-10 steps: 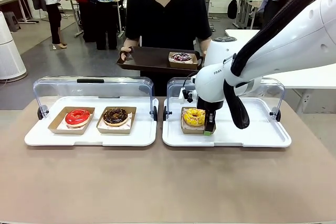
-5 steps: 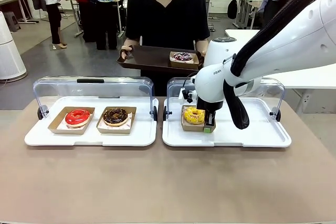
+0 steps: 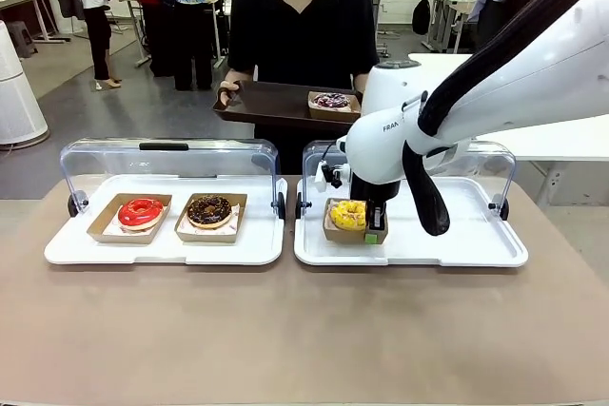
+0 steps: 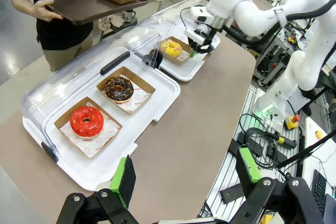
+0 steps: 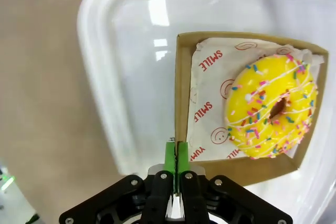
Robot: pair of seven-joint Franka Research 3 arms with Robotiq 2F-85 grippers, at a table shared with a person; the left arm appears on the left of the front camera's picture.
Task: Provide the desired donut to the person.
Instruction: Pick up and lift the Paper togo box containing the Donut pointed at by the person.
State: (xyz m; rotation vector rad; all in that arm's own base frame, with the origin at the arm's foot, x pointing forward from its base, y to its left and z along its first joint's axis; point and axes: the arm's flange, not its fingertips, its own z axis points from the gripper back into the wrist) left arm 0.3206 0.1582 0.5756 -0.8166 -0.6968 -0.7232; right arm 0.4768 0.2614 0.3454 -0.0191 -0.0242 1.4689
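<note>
beige-brown tabletop fills the lower half of the front view. behind it, at the top of the frame, lie a grey workshop floor and white tables, with other people standing at upper left.

red print on the white paper liner reads "smile" twice and "yum", among small smiley faces. black letters "fran" show on the white arm at centre right of the front view.

the yellow sprinkled ring donut lies on that liner in a shallow brown cardboard tray, right of centre in the right wrist view. the cardboard tray sits over a white plastic serving tray at centre right. the right gripper has its green pads pressed together on the cardboard tray's side wall.

a second white plastic serving tray at centre left carries a red glazed donut and a chocolate donut, each in its own cardboard tray. clear hinged lids stand open behind both serving trays.

the person in a black t-shirt stands at top centre, holding a dark brown tray with a purple-topped donut on it.

the left gripper hangs above the table's corner, at the bottom of the left wrist view, fingers apart with nothing between them.
</note>
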